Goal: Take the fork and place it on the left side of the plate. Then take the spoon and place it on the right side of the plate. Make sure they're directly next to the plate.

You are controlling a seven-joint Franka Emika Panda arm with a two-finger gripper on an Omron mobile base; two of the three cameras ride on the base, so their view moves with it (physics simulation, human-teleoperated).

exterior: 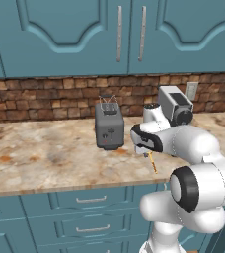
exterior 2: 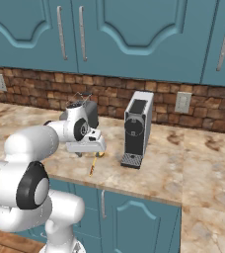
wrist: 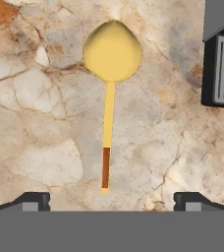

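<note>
The spoon (wrist: 109, 98) lies flat on the marble counter, its round yellow bowl at the top of the hand view and its thin handle, ending in a dark orange tip, running down toward the fingers. My gripper (wrist: 112, 201) hovers directly above the handle end, open wide, with nothing between its fingertips (wrist: 33, 201). In the left base view the hand (exterior: 144, 148) points down over the spoon (exterior: 153, 163), whose handle pokes out below it near the counter's front edge. The right base view gives the same gripper (exterior 2: 89, 151) over the spoon (exterior 2: 92, 166). The fork and the plate are out of view.
A dark grey toaster (exterior: 109, 126) stands just left of the hand. A coffee machine (exterior 2: 136, 127) stands to the right, its drip tray (wrist: 222, 64) close to the spoon's bowl. The counter's front edge (exterior: 60, 189) runs right below the spoon.
</note>
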